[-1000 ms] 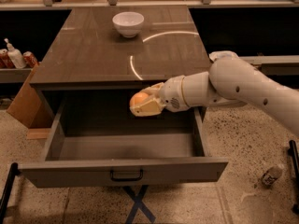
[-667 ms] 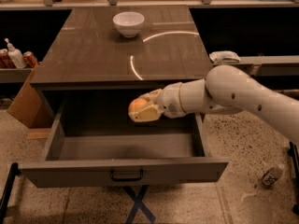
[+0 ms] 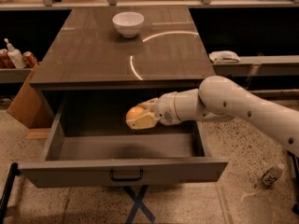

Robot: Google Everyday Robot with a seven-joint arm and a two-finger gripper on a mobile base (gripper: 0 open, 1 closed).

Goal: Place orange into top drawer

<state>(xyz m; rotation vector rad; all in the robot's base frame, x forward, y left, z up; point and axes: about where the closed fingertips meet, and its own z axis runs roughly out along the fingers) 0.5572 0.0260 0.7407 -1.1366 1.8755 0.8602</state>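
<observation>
One tool [image 3: 140, 120] holds orange [image 3: 134, 112] over drawer [image 3: 70, 171]; bowl [image 3: 128, 23] apart.

Cream pincer [image 3: 141, 119] over grey drawer [image 3: 70, 171], orange fruit [image 3: 134, 111]

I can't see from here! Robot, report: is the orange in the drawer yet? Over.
Gripper shut on orange, over open top drawer's floor. Orange not released yet. Nothing in the way.

The tabletop [image 3: 93, 55] is a dark brown, glossy, rectangular surface. One white bowl [image 3: 128, 24] stands upright on it near the far edge, about midway across. The claw [image 3: 140, 118] is below the tabletop's front edge, over the open top drawer [image 3: 121, 169], clamped on the orange [image 3: 134, 112].
</observation>
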